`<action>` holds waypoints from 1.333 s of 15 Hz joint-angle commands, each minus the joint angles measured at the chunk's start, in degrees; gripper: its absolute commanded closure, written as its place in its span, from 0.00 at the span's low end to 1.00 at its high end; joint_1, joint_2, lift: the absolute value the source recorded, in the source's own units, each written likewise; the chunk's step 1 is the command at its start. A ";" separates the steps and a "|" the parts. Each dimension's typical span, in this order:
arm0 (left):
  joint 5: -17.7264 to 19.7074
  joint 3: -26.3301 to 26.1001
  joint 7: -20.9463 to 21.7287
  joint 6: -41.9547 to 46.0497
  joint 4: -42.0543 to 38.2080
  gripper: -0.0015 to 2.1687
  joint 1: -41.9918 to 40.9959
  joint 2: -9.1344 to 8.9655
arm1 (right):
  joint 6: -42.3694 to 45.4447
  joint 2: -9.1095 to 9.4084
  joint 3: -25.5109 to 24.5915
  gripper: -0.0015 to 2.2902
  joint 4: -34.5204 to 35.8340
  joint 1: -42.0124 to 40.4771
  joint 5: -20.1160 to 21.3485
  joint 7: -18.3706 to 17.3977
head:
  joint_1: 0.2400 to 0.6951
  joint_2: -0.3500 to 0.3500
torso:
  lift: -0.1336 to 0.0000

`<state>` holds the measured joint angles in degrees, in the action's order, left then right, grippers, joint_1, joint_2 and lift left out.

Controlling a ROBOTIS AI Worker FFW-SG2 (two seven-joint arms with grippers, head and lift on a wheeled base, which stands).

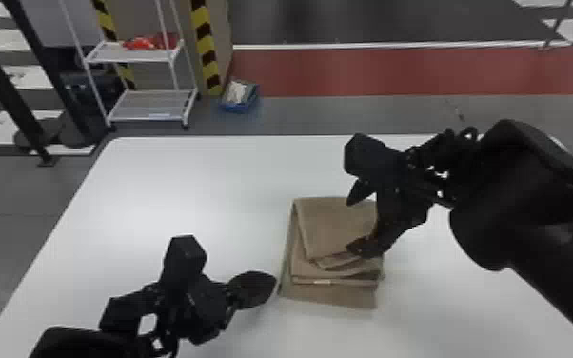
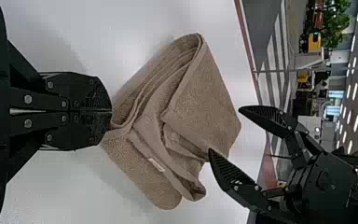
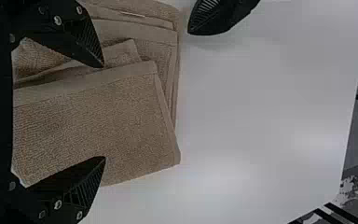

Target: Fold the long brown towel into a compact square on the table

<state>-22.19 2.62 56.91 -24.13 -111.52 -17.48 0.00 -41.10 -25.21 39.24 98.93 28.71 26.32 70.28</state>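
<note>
The brown towel lies folded in uneven layers on the white table, its top flap askew. My left gripper is low over the table at the towel's left edge. In the left wrist view, my left gripper has its fingers together, tips against the edge of the towel, with no cloth visible between them. Above the towel's right part is my right gripper, open. The right wrist view has my right gripper with fingers wide apart over the flap of the towel.
The white table extends around the towel on all sides. Beyond its far edge stand a white wire shelf and a blue box on the floor. The two grippers are on opposite sides of the towel.
</note>
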 commanded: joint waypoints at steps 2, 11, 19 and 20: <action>-0.05 0.37 -0.57 -1.32 -1.06 0.80 -0.10 -0.15 | 0.00 -3.09 4.35 0.10 1.79 1.52 3.73 0.83 | 1.00 0.57 | 0.07; 0.39 0.99 -0.93 -2.37 -3.97 0.11 -0.89 -0.15 | -0.53 -4.67 10.24 0.13 3.02 2.84 5.58 1.71 | 1.00 0.56 | 0.07; 2.59 1.52 -1.10 -2.20 -7.48 0.11 -3.26 -0.15 | -0.35 -3.79 12.26 0.24 1.79 2.58 7.51 1.09 | 1.00 0.57 | 0.07; 2.77 1.52 -1.10 -2.20 -7.74 0.11 -3.35 -0.15 | -0.35 -3.71 12.26 0.26 1.70 2.58 7.51 1.09 | 1.00 0.57 | 0.07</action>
<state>-19.85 4.01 55.82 -26.34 -118.77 -20.64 0.00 -41.44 -29.13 51.47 100.72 31.37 33.82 71.37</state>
